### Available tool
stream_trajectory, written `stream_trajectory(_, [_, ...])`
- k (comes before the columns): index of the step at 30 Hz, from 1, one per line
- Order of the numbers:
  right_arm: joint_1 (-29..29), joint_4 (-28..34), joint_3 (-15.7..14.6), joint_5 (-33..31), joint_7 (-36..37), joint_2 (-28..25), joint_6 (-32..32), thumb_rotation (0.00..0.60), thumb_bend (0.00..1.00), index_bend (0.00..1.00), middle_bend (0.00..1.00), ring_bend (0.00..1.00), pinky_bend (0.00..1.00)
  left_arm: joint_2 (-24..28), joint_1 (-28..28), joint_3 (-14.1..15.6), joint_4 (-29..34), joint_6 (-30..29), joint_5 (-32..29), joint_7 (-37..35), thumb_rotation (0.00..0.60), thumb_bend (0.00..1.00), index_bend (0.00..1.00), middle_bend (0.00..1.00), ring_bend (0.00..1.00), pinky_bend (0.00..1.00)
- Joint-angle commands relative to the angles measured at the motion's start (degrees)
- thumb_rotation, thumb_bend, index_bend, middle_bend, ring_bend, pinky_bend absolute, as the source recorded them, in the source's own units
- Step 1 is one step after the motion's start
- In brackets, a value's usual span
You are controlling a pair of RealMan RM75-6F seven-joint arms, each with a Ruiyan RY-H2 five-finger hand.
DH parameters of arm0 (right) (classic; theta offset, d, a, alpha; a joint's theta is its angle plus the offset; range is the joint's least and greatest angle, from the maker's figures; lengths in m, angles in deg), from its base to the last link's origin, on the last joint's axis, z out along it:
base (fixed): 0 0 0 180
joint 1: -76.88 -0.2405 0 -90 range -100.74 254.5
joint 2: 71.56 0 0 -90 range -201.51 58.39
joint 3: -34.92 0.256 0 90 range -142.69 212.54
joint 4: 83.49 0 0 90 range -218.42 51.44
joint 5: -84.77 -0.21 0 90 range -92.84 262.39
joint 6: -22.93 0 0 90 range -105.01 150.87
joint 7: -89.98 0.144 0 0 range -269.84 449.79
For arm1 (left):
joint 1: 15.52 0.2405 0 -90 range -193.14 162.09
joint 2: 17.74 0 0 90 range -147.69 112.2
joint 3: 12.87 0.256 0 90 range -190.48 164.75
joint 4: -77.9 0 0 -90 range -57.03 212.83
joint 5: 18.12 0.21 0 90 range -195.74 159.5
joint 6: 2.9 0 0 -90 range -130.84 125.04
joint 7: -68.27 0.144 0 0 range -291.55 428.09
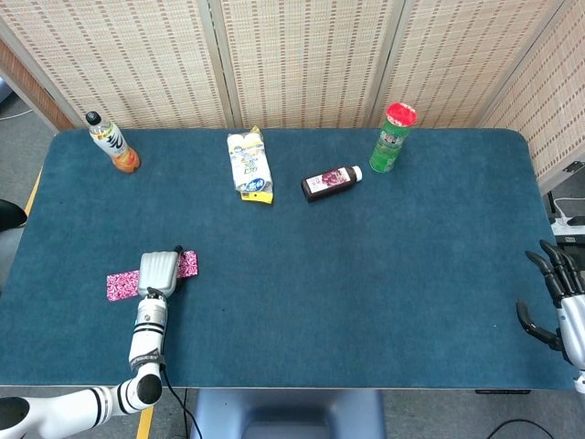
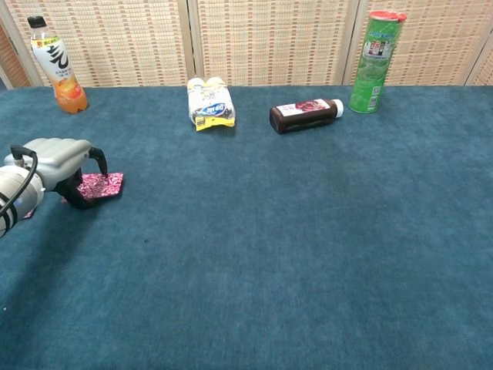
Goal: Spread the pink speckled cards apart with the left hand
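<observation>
We list the pink speckled cards [image 1: 122,284] near the front left of the blue table [image 1: 366,274]: a flat strip running left to right, its ends showing on either side of our left hand [image 1: 158,273]. That hand rests palm-down across the strip, fingers curled downward with dark tips on or at the cards; in the chest view the cards [image 2: 104,184] show beneath the hand [image 2: 54,158]. It presses rather than grips, so far as we can tell.

We list our right hand [image 1: 559,297] off the table's right edge, fingers apart, holding nothing.

Along the far side we list:
- an orange drink bottle [image 1: 112,143], upright, at the left corner;
- a white and yellow packet [image 1: 249,165], lying flat;
- a dark bottle [image 1: 331,183] on its side, just right of the packet;
- a green canister with a red lid [image 1: 393,138], upright.
</observation>
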Motion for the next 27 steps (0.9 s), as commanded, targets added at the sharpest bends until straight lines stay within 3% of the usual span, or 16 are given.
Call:
stream_trajectory(1, [-0.01,-0.03,0.0,-0.01,-0.04,0.03,-0.01,0.6,0.42,0.12,0.01,0.0,0.31,0.36,0.29,0.17,0.69,-0.5,0.56,-0.36,0.6,0.3,0.59,1.0,1.0,1.0])
stream_trajectory(15, [-0.11,-0.08,0.03,-0.08,-0.15,0.17,-0.15,0.6,0.42,0.12,0.01,0.0,0.31,4.65,3.33,2.17,7.46,-4.39,4.52,-2.12,0.6,0.3,0.61,1.0,1.0,1.0])
stream_trajectory(27, [-0.13,0.06,-0.18,0.18,-0.4,0.15,-0.27,0.6,0.42,0.12,0.01,0.0,0.31,14.54,14.61,11.79,22.41,-14.99,12.21,-5.43,0.6,0.3,0.62,1.0,1.0,1.0])
